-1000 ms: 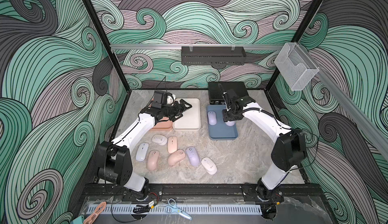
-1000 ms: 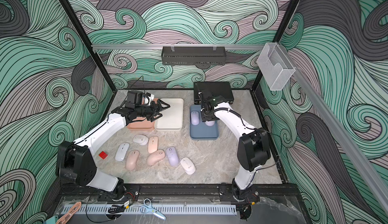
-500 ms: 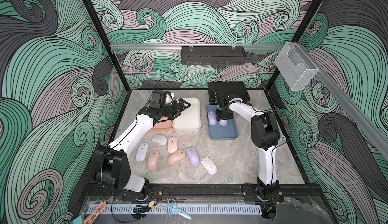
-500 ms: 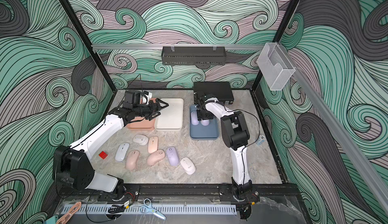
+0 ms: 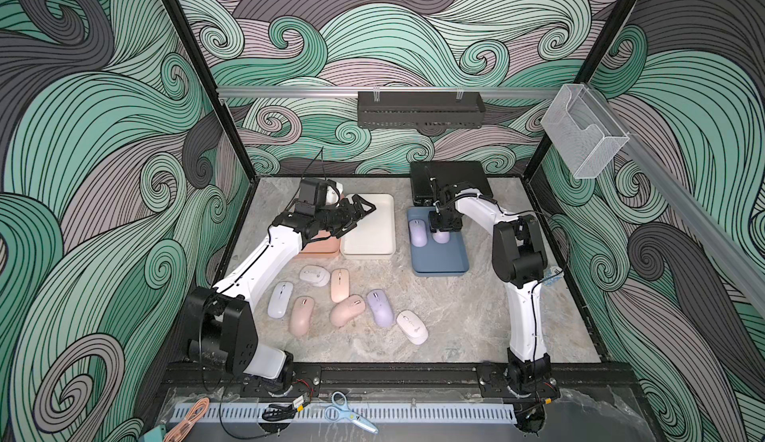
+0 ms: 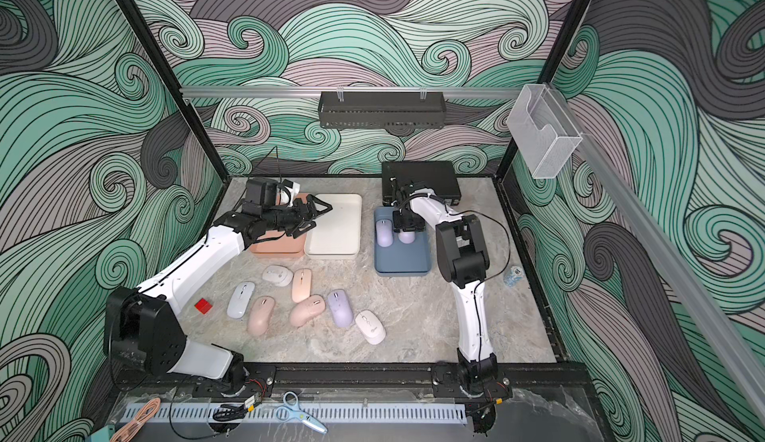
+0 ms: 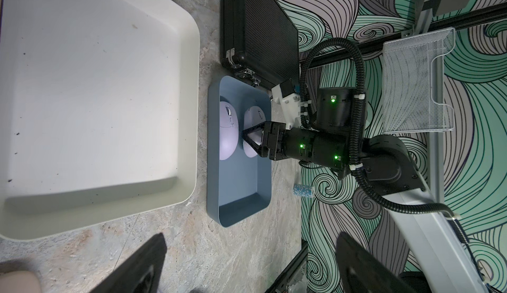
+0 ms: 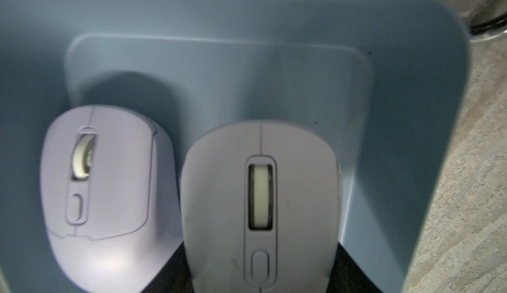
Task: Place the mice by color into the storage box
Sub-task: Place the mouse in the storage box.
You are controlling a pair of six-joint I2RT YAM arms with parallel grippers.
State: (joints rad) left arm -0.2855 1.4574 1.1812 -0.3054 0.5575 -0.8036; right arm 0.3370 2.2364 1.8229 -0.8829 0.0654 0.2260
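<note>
Three shallow storage boxes stand in a row at the far half of the bench point(image 5: 476, 315): a pink storage box point(image 5: 318, 248) on the left, a cream storage box point(image 5: 368, 252) touching it, and a blue storage box point(image 5: 439, 268) apart to the right. A black case point(image 5: 455, 173) lies just behind the blue one.

Two lavender mice lie side by side at the far end of the blue storage box, noses pointing away. The left lavender mouse point(image 8: 104, 184) rests free on the floor of the box. The right pincer point(image 5: 443, 228) comes down from above and is clamped on the right lavender mouse point(image 8: 260, 203), its dark fingers point(image 7: 253, 138) pressed to both flanks. That mouse doesn't quite touch its neighbour.

The left pincer point(image 5: 361, 214) hangs over the seam between the pink and cream boxes, its jaws wide apart and holding nothing. The cream box holds nothing; most of the pink one is hidden by the arm.

The other seven mice lie loose in a cluster near the middle of the bench: three pink mice point(image 5: 347, 310), three whitish grey mice point(image 5: 280, 300) and a third lavender mouse point(image 5: 380, 308), which sits between a pink one and the rightmost grey one.

In a top view a small red block point(image 6: 203, 306) lies left of the cluster. Blue scissors point(image 5: 345, 413) rest on the near rail.
</note>
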